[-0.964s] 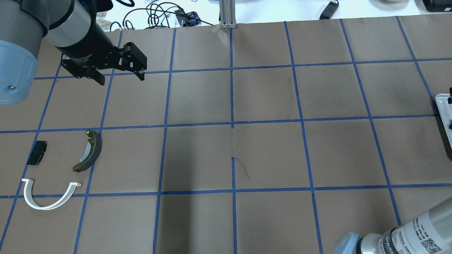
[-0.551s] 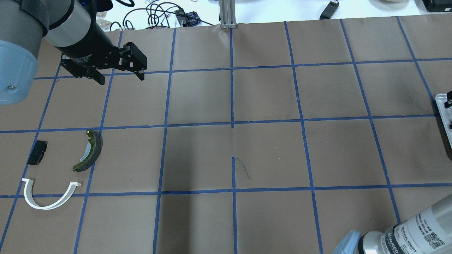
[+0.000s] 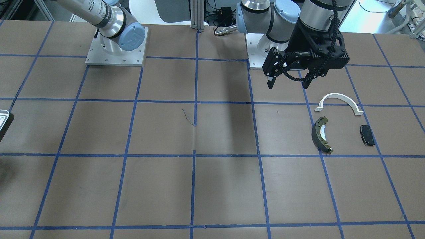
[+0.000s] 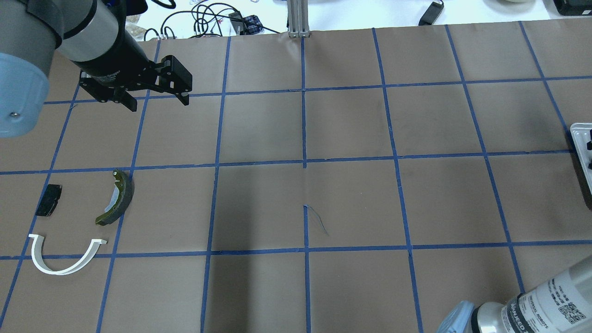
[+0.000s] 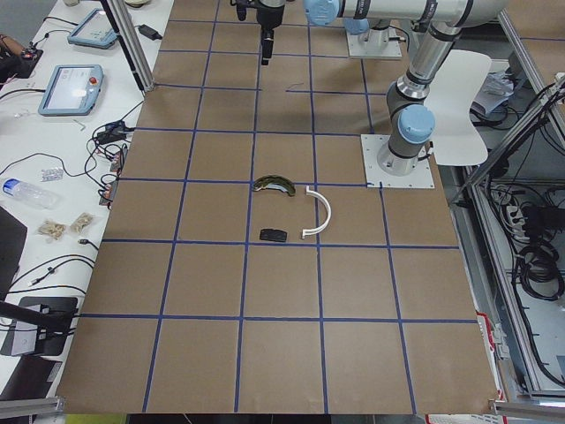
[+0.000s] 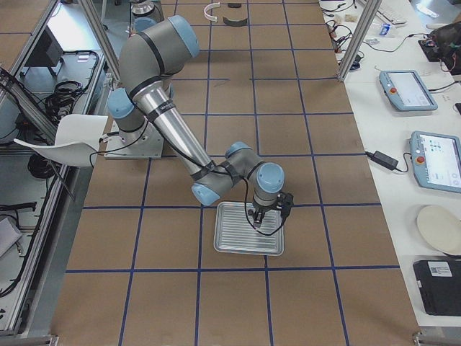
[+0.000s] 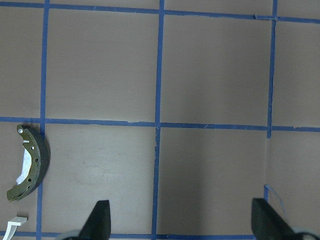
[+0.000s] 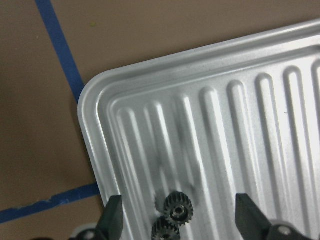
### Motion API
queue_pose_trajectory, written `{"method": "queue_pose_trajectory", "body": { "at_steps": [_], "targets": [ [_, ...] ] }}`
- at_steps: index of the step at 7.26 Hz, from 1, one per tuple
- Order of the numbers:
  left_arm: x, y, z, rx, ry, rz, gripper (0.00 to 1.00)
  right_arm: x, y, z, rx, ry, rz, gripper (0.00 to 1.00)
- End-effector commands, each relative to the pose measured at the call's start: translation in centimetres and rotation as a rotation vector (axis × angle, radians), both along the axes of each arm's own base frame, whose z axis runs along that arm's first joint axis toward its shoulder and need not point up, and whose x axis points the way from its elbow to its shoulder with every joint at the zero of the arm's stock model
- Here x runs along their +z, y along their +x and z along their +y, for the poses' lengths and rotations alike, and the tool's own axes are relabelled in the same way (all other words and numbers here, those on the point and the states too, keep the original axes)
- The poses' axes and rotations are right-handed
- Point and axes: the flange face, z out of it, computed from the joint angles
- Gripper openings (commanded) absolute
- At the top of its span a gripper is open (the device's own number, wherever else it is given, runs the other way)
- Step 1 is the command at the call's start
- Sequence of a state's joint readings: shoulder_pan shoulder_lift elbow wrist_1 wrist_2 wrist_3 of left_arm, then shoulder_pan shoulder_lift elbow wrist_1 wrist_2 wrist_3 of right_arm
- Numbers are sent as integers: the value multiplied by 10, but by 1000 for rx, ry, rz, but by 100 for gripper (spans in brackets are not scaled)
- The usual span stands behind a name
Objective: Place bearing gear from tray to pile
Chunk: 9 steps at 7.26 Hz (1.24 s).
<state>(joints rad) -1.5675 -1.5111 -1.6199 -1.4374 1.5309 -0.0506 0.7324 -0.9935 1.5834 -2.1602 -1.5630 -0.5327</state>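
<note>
The bearing gear (image 8: 177, 211) lies near the corner of the ribbed tray (image 8: 210, 50), directly beneath the right end effector (image 8: 178, 207), between its wide-spread, empty jaws; the left end effector (image 4: 159, 104), open and empty too, hangs far off beside the pile (image 4: 126, 192)

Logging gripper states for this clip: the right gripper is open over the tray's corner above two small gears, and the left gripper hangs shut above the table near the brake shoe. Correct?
Not quite: the left gripper is open, not shut. The left wrist view shows its fingers spread wide above the table, the brake shoe off to one side. The rest holds.
</note>
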Motion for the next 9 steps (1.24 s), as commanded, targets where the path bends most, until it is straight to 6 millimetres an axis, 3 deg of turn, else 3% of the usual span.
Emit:
{"method": "queue_pose_trajectory", "body": {
  "at_steps": [1,9],
  "targets": [
    [0,0,0,0,0,0,100,-2,0,1,5,4,-2,74],
    [0,0,0,-2,0,1,100,-12,4,4,10,11,-19,63]
  ]
}}
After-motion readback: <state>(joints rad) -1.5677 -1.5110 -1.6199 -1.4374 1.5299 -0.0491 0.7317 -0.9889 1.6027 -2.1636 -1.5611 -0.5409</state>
